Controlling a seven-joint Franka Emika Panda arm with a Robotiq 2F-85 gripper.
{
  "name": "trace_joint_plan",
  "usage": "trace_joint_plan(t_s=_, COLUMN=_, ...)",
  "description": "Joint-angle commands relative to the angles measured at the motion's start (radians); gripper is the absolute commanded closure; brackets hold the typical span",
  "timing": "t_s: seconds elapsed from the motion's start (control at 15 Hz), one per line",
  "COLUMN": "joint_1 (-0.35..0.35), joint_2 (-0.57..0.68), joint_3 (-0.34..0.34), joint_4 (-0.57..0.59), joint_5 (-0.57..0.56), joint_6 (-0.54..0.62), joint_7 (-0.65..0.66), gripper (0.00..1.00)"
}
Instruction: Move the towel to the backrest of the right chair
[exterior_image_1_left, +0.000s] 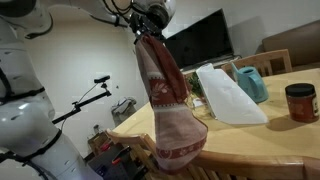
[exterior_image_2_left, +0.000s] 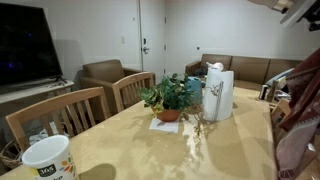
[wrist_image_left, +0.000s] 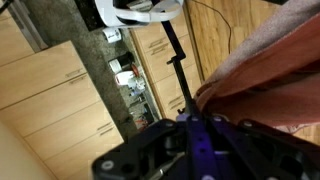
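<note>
The towel (exterior_image_1_left: 165, 95), dark red with tan stripes, hangs full length from my gripper (exterior_image_1_left: 147, 30), which is shut on its top end high above the table edge. Its lower end reaches a light-brown curved wooden rail, the right chair's backrest (exterior_image_1_left: 245, 168), at the bottom of an exterior view. I cannot tell whether the towel rests on the rail. The towel also shows at the right edge of an exterior view (exterior_image_2_left: 302, 115) and in the wrist view (wrist_image_left: 270, 70), above the dark gripper body (wrist_image_left: 200, 145).
On the wooden table (exterior_image_1_left: 270, 128) stand a white paper towel roll (exterior_image_1_left: 225, 95), a teal pitcher (exterior_image_1_left: 252, 84) and a red jar (exterior_image_1_left: 300, 102). A potted plant (exterior_image_2_left: 170, 98), a cup (exterior_image_2_left: 48, 160) and two slatted chairs (exterior_image_2_left: 60, 112) show across the table.
</note>
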Motion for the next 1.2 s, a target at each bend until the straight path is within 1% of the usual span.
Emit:
trace_joint_plan(t_s=0.0, joint_1=-0.039, joint_2=0.018, joint_3=-0.038, joint_4=0.062, joint_5=0.11, joint_6=0.018, joint_7=0.123, gripper=0.99)
trace_joint_plan(t_s=0.33, joint_1=-0.09, joint_2=0.032, joint_3=-0.099, joint_4=0.135, joint_5=0.228, joint_6=0.023, joint_7=0.271, gripper=0.99)
trace_joint_plan(t_s=0.67, joint_1=-0.157, joint_2=0.016, joint_3=-0.166, joint_4=0.192, joint_5=0.334, joint_6=0.028, joint_7=0.372, gripper=0.99)
trace_joint_plan(t_s=0.93, joint_1=-0.194, joint_2=0.018, joint_3=-0.204, joint_4=0.221, joint_5=0.357, joint_6=0.039, joint_7=0.448, gripper=0.99)
trace_joint_plan(t_s=1.13, joint_1=-0.205, joint_2=0.013, joint_3=-0.216, joint_4=0.221, joint_5=0.358, joint_6=0.055, joint_7=0.52, gripper=0.99)
